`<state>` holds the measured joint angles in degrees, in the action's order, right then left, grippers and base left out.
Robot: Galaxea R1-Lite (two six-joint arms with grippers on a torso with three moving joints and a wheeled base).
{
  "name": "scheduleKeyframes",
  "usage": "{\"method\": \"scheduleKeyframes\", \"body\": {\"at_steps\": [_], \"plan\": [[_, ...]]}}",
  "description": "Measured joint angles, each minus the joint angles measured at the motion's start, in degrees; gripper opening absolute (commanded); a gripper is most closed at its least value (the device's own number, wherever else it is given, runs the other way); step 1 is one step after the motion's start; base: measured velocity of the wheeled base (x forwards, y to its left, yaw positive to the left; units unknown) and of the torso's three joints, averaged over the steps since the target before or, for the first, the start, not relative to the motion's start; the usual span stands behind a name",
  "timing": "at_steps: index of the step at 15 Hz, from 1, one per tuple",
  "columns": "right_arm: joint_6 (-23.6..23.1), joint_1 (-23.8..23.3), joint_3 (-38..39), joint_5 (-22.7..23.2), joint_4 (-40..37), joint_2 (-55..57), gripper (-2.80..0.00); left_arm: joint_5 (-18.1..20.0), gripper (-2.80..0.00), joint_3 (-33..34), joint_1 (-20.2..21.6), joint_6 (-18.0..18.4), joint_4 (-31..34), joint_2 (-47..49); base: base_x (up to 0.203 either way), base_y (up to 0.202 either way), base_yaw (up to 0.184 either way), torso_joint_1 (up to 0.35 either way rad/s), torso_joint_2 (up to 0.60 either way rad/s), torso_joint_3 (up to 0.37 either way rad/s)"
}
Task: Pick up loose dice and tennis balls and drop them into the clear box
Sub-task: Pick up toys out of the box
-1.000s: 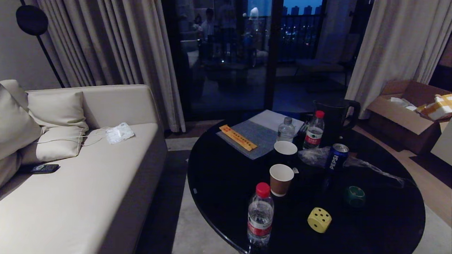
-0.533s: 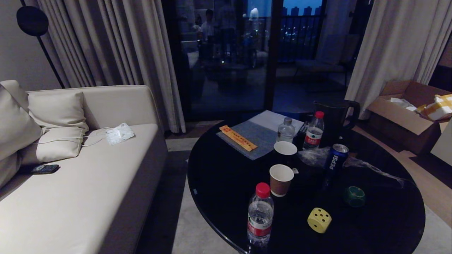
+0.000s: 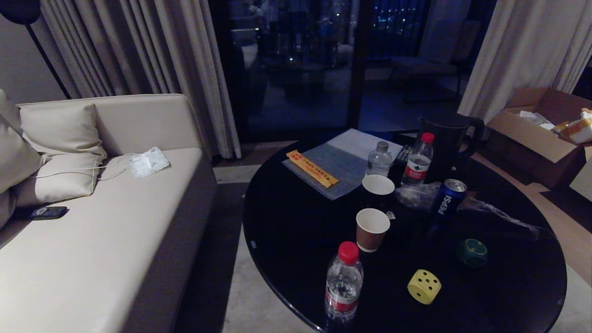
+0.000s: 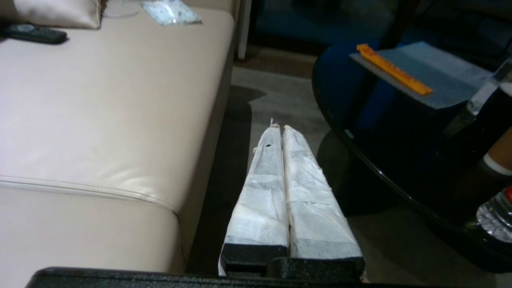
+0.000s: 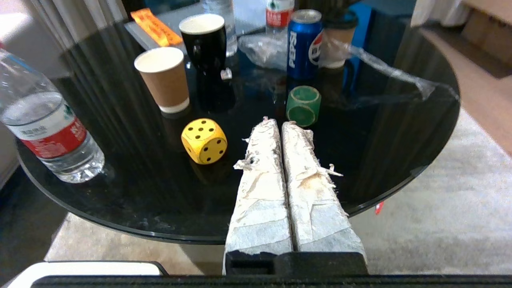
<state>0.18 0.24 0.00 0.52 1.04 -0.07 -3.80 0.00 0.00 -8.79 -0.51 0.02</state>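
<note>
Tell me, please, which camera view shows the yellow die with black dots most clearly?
The right wrist view is best: the yellow die lies close on the black table, with three faces and their pips readable. The head view shows it smaller and dimmer, near the table's front edge. The left wrist view does not show it.

Left gripper with taped fingers pressed together; right gripper likewise, empty

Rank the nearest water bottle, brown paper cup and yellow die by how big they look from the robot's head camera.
1. Nearest water bottle, clearly largest, though closest to the camera.
2. Brown paper cup.
3. Yellow die, a little smaller than the cup.
</note>
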Motion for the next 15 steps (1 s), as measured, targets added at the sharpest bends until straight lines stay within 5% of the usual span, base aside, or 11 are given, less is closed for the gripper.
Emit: {"method": "scheduleKeyframes", "body": {"at_steps": [15], "plan": [[-1.1, 0.0, 0.0, 0.2, -0.1, 0.0, -2.8, 0.0, -2.8, 0.0, 0.0, 0.1, 0.0, 0.0, 0.0, 0.0, 0.0, 0.003, 0.0, -0.16]]}}
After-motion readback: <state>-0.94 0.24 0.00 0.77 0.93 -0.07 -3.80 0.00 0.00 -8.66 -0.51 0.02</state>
